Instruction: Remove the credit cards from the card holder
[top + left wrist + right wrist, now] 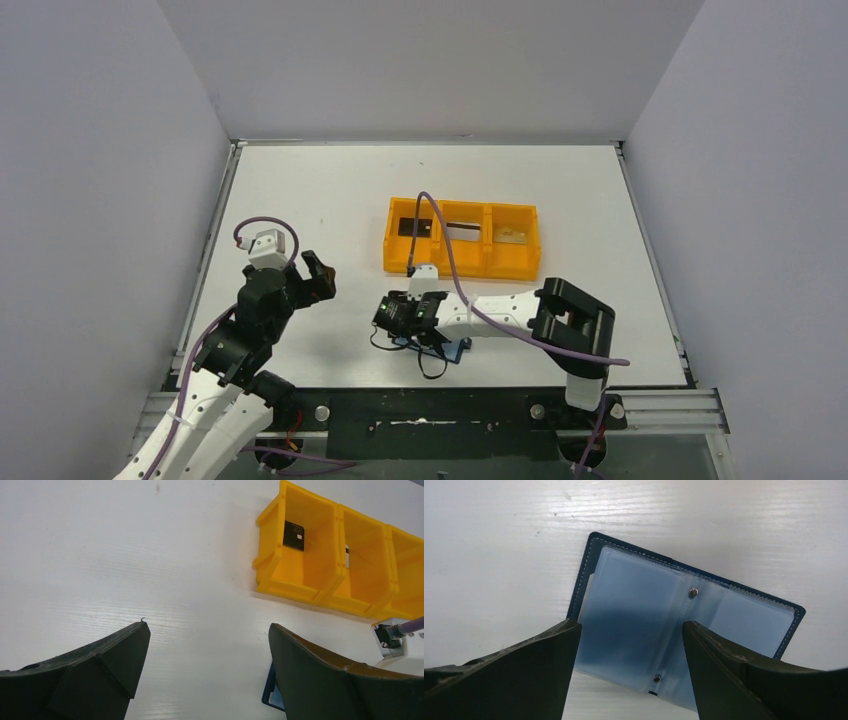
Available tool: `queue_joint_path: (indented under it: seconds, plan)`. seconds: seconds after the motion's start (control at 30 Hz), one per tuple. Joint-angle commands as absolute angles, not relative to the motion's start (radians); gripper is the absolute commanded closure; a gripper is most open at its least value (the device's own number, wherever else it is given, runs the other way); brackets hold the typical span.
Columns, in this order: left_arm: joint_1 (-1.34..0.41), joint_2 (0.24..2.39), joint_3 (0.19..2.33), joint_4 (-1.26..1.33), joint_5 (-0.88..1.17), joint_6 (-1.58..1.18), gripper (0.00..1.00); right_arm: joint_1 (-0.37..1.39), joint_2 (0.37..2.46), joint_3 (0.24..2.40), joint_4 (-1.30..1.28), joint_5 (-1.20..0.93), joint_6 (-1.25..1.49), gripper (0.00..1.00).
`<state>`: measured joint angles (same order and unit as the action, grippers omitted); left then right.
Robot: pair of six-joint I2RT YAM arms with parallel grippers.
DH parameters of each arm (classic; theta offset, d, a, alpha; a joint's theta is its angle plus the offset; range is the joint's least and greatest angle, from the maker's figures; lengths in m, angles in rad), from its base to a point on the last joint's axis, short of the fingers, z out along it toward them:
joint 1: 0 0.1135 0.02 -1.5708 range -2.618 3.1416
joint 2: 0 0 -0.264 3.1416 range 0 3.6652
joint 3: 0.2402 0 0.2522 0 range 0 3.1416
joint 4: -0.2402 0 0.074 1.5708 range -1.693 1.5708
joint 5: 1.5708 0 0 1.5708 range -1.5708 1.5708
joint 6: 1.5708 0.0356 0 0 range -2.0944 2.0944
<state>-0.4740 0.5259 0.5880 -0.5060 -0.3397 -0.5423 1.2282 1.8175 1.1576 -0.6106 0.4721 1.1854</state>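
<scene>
The card holder (pixel 664 625) lies open and flat on the white table, navy outside with pale blue clear sleeves and a centre fold with two studs. I see no card in its sleeves. My right gripper (pixel 629 630) is open just above its left half and holds nothing. In the top view the right gripper (pixel 396 318) covers most of the card holder (pixel 459 347). Credit cards lie in the orange tray: a black one (pixel 412 226), one in the middle (pixel 462 230), and a pale beige one (pixel 513 236). My left gripper (pixel 316 274) is open and empty, left of the holder.
The orange three-compartment tray (pixel 460 265) stands behind the card holder. In the left wrist view I see the tray (pixel 300 575), the black card (pixel 294 534) and a corner of the card holder (pixel 270 692). A purple cable loops over the tray. Grey walls enclose the table.
</scene>
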Motion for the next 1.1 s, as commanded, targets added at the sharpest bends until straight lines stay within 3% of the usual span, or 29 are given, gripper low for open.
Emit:
queue_joint_path:
  seconds: [0.0, 0.2, 0.4, 0.57, 0.63, 0.87, 1.07]
  plan:
    - [-0.466, 0.522, 0.619, -0.482, -0.333, -0.545, 0.09, 1.236, 1.866, 1.191, -0.653, 0.512, 1.262, 0.26]
    - [-0.465, 0.521, 0.618, -0.482, -0.334, -0.546, 0.09, 1.236, 1.935, 1.216, -0.676, 0.499, 1.241, 0.35]
    - [-0.463, 0.522, 0.618, -0.481, -0.333, -0.546, 0.09, 1.235, 1.887, 1.182, -0.62, 0.521, 1.191, 0.56]
    - [-0.46, 0.525, 0.617, -0.479, -0.326, -0.545, 0.09, 1.235, 1.832, 1.137, -0.521, 0.506, 1.115, 0.61]
    - [-0.459, 0.527, 0.618, -0.479, -0.325, -0.545, 0.09, 1.235, 1.816, 1.125, -0.487, 0.498, 1.096, 0.58]
    - [-0.457, 0.523, 0.618, -0.479, -0.325, -0.545, 0.09, 1.234, 1.804, 1.18, -0.565, 0.526, 1.127, 0.25]
    - [-0.457, 0.523, 0.618, -0.479, -0.324, -0.545, 0.09, 1.235, 1.821, 1.21, -0.572, 0.525, 1.155, 0.19]
